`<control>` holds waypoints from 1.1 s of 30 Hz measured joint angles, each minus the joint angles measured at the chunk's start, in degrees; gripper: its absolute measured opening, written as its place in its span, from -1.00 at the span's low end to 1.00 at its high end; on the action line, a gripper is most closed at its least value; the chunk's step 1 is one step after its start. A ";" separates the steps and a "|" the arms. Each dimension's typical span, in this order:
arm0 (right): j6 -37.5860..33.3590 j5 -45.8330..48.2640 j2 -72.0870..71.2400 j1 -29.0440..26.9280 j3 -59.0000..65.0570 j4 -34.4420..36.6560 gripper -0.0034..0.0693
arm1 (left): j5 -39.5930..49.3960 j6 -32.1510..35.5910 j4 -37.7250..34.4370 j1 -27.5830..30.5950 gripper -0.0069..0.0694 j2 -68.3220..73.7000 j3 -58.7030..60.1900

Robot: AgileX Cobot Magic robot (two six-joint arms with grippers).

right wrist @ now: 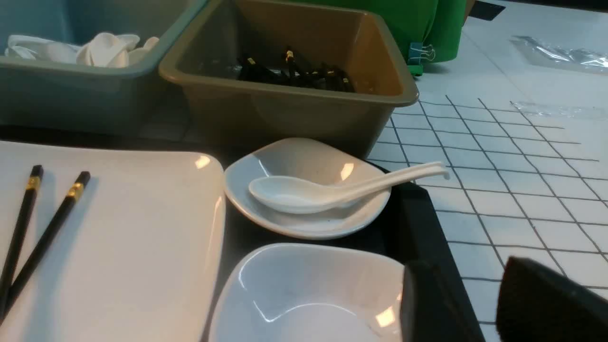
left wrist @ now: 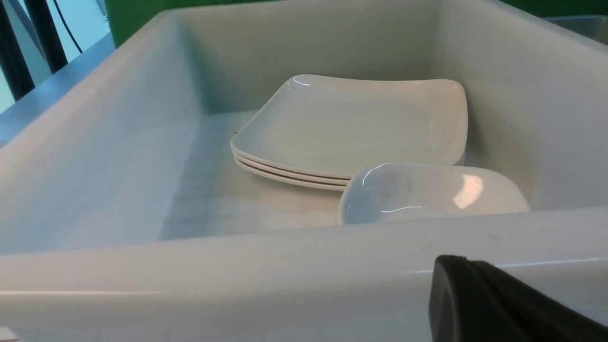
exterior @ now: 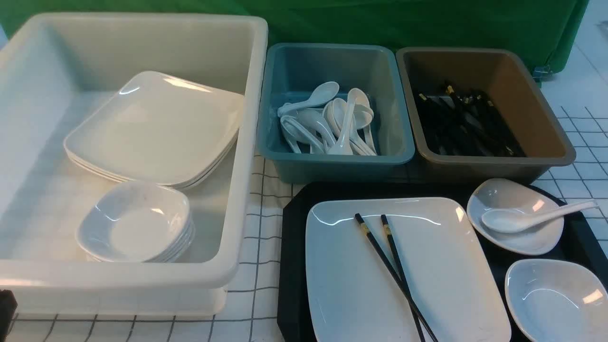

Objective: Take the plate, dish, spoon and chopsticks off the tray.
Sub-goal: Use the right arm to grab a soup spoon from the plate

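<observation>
The black tray (exterior: 294,266) lies at the front right. On it is the large white plate (exterior: 451,266) with the black chopsticks (exterior: 402,285) lying crossed on it. The white spoon (exterior: 513,221) rests in the far small dish (exterior: 503,197), handle pointing right. A second small dish (exterior: 555,299) sits nearer. My right gripper (right wrist: 479,308) is open and empty, raised well above the table and pointing forward. My left gripper (left wrist: 468,261) looks shut and empty, just outside the white tub's near wall (left wrist: 237,275).
The white tub (exterior: 247,142) at the left holds a stack of plates (exterior: 156,128) and a stack of small dishes (exterior: 137,223). A teal tub (exterior: 332,161) holds spoons. A brown tub (exterior: 494,164) holds chopsticks. Both stand just behind the tray on a checked cloth.
</observation>
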 joint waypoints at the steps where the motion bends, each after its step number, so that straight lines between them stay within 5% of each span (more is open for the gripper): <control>1: 0.00 0.00 0.00 0.00 0.00 0.00 -0.25 | 0.00 0.00 0.00 0.00 -0.81 0.00 0.00; 7: 0.00 0.00 0.00 0.00 0.00 0.00 -0.25 | -1.46 -0.13 -1.07 0.00 -0.81 0.00 0.00; 15: 0.00 0.00 0.00 0.00 0.00 0.00 -0.25 | -15.86 -7.12 -22.94 0.00 -0.81 0.00 0.00; 23: 0.00 0.00 0.00 0.00 0.00 0.00 -0.25 | -27.67 -7.24 -20.28 0.00 -0.81 0.00 0.00; 29: 0.00 -2.63 0.00 0.00 0.00 0.00 -0.25 | -44.74 -16.33 -19.89 0.00 -0.81 0.00 0.00; 33: 4.86 -8.77 0.00 0.00 0.01 4.50 -0.25 | -47.54 -17.83 -18.14 0.00 -0.81 1.02 -4.74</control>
